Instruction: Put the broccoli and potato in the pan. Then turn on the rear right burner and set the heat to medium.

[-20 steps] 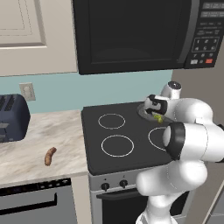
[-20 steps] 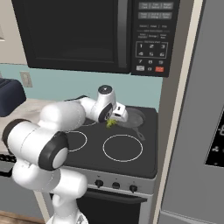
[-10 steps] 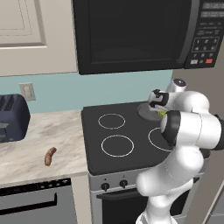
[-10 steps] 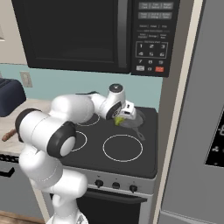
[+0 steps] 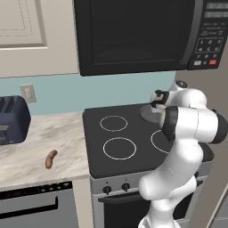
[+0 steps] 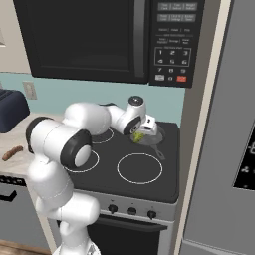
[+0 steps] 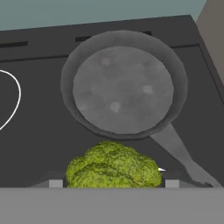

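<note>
The two-finger dark gripper (image 6: 141, 133) on the white arm is clamped on the small bright yellow-green broccoli floret (image 7: 114, 167), carrying it above the black glass stovetop (image 5: 129, 136). In the hand view the floret sits between the finger tips at the lower edge, and the round shallow dark grey frying pan (image 7: 124, 87) lies just ahead of it on the rear right burner, its bowl bare, its long thin handle (image 7: 183, 158) running off beside the floret. From the right base view the broccoli (image 6: 138, 136) looks to hang over the pan's near rim (image 6: 149, 141) rather than over its middle — though the view is small and I would not swear to it.

The step in hand is the drop. To do it well, the hand should travel a little further forward so the floret is over the centre of the bowl, clear of the rim and the handle, then come down close to the pan floor before the fingers part; a light floret let go from height could bounce or roll out.

The elongated orange-brown potato piece (image 5: 50, 158) lies on the pale marbled counter (image 5: 31, 147), well apart from the stove, near the dark blue toaster (image 5: 12, 119) — that is the next fetch, and the burner knobs (image 6: 132, 210) wait after it.
</note>
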Robot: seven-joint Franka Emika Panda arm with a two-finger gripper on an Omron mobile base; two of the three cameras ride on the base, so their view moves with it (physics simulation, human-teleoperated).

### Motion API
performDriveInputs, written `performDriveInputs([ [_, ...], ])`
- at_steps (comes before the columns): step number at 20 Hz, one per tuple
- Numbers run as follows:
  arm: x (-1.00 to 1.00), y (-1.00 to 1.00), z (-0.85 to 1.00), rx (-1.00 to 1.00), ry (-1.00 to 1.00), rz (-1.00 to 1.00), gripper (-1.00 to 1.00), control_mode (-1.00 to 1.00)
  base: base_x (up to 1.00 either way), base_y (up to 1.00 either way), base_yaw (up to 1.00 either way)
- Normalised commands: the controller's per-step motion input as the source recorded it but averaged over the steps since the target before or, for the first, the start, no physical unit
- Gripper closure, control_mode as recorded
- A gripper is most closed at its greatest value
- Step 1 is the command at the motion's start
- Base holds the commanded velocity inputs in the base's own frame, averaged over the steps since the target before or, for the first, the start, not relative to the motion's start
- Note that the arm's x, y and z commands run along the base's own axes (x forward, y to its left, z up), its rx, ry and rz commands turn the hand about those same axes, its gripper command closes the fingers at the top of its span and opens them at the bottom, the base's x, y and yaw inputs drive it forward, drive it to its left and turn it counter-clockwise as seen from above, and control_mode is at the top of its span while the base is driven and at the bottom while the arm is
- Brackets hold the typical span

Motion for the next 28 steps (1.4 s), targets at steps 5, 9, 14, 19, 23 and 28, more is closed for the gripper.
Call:
performDriveInputs([
  [5, 0.42, -0.05, -0.22, 0.00, 0.00, 0.00, 1.00, -1.00, 0.00, 0.00, 0.00],
  [9, 0.45, -0.02, -0.11, 0.00, 0.00, 0.00, 1.00, -1.00, 0.00, 0.00, 0.00],
  [14, 0.39, -0.07, 0.00, 0.00, 0.00, 0.00, 1.00, -1.00, 0.00, 0.00, 0.00],
  [19, 0.18, -0.08, 0.00, 0.00, 0.00, 0.00, 1.00, -1.00, 0.00, 0.00, 0.00],
  [23, 0.06, -0.12, -0.05, 0.00, 0.00, 0.00, 1.00, -1.00, 0.00, 0.00, 0.00],
  [28, 0.15, -0.20, -0.15, 0.00, 0.00, 0.00, 1.00, -1.00, 0.00, 0.00, 0.00],
])
